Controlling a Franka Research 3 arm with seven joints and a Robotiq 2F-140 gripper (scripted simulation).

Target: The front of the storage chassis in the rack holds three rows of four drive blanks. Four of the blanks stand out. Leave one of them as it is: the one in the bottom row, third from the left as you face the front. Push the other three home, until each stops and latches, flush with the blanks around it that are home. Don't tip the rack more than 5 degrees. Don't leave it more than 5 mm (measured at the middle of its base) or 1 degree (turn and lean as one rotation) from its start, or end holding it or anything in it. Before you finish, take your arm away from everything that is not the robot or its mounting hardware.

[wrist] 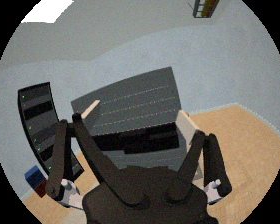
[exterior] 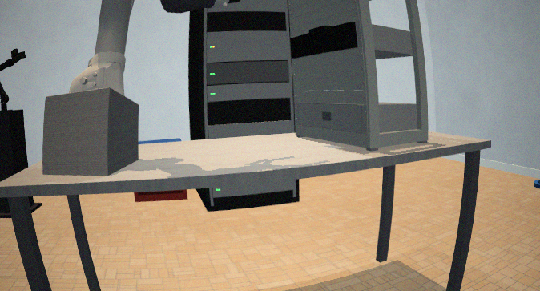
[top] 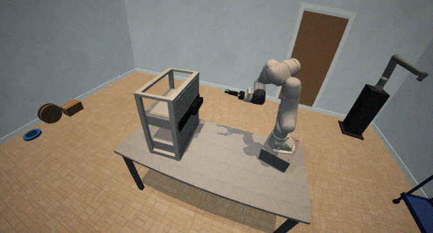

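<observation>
Gripper (top: 229, 92) fully spread, empty, level with the upper part of the rack (top: 142, 115), well apart from its front; likely lining up a push. Rack on tabletop (top: 225, 169), far-left end; dark chassis (top: 191, 112) protruding from its front face

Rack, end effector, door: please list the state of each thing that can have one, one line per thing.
Rack: upright on the table, not tilted.
Storage chassis: seated in the rack, its dark front standing out past the rack's face.
Drive blanks: too small to tell which stand out.
End effector: open, empty, in the air apart from the rack.
Door: closed.
</observation>
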